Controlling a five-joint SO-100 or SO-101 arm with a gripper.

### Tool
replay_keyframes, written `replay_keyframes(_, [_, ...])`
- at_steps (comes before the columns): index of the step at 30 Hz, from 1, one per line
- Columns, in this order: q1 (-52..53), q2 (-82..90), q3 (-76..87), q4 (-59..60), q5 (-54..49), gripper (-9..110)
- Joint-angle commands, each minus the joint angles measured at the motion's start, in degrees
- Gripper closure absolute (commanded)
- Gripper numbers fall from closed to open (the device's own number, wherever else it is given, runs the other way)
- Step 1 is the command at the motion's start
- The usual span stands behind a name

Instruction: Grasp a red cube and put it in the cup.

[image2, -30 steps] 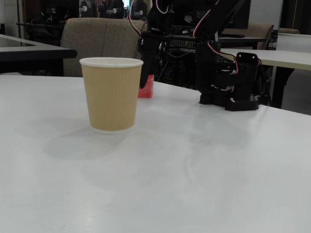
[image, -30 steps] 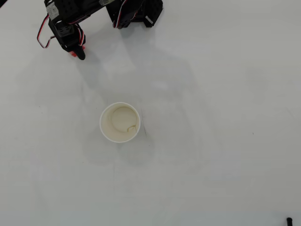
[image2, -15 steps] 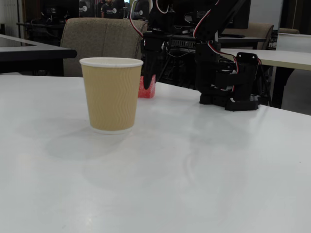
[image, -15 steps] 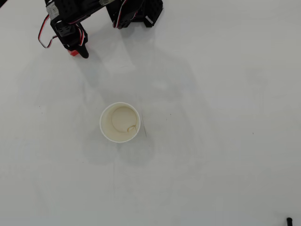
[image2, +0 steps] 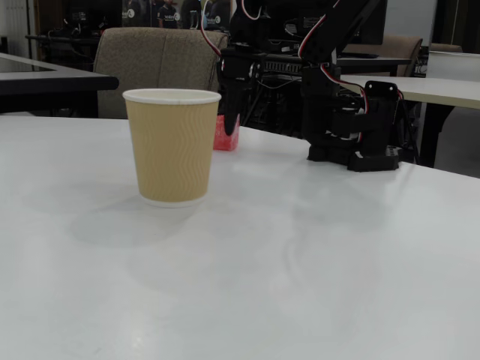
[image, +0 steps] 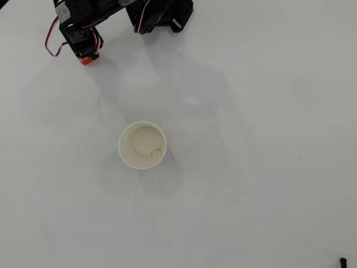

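The red cube [image: 86,60] peeks out from under my gripper [image: 88,55] at the far left of the table, near the arm's base. In the fixed view the cube [image2: 219,139] rests on the table behind the cup, and one black finger [image2: 229,112] hangs straight down against its front face. My gripper [image2: 229,132] looks shut on the cube; the other finger is hidden. The cup [image: 143,145] stands upright mid-table with nothing inside. From the side the cup [image2: 172,146] is tan with a white rim.
The arm's black base [image2: 352,127] sits at the back of the white table [image: 251,167], right of the gripper in the fixed view. Chairs and desks stand beyond the table's far edge. A small dark object [image: 342,261] lies at the overhead view's bottom right corner.
The finger that stuck out in front of the cube has swung in against it. The cube has hardly moved. The cup has not moved.
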Motion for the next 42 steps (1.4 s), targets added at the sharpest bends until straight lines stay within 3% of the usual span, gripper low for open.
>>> replay_keyframes(1, [-1.14,2.9,-2.81,-1.32,-0.44,92])
replay_keyframes(17, [-14.77,16.0,7.12,-15.21,3.08,92])
replay_keyframes(42, [-33.66,20.3,8.44,-39.81,21.62,92])
